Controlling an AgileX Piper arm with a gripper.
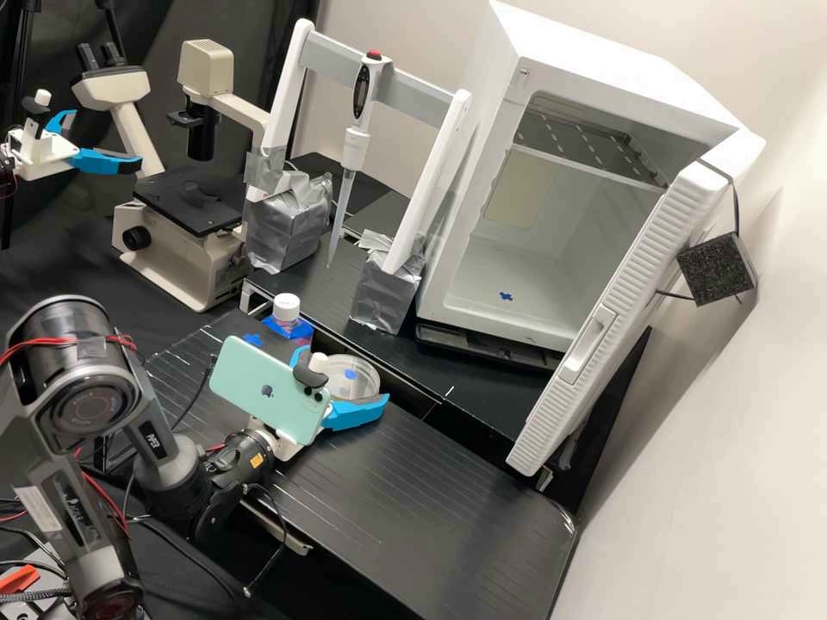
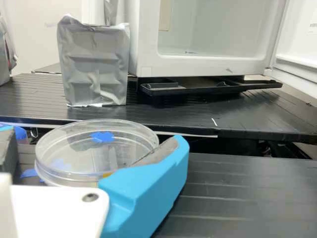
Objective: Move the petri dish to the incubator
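Over the rear part of the front bench platform, the gripper (image 1: 345, 373) has its blue fingers closed around the clear petri dish (image 1: 355, 379), which bears a blue mark. A mint phone mounted on the wrist hides part of both. From the wrist, the gripper (image 2: 98, 136) straddles the level dish (image 2: 81, 169); one finger overlaps its rim, while a small gap shows beside the other. Whether the dish touches the bench is hidden. The white incubator (image 1: 482, 297) stands behind with its door (image 1: 594, 310) open and a blue mark on its floor; its front (image 2: 198, 68) faces the wrist camera.
A white-capped bottle (image 1: 286, 308) stands behind the phone. Two silver-wrapped blocks (image 1: 386, 288) hold a white frame with a pipette (image 1: 353, 142). A microscope (image 1: 185, 245) is at the back left. A gap and raised edge (image 1: 405, 379) separate the front platform from the rear one.
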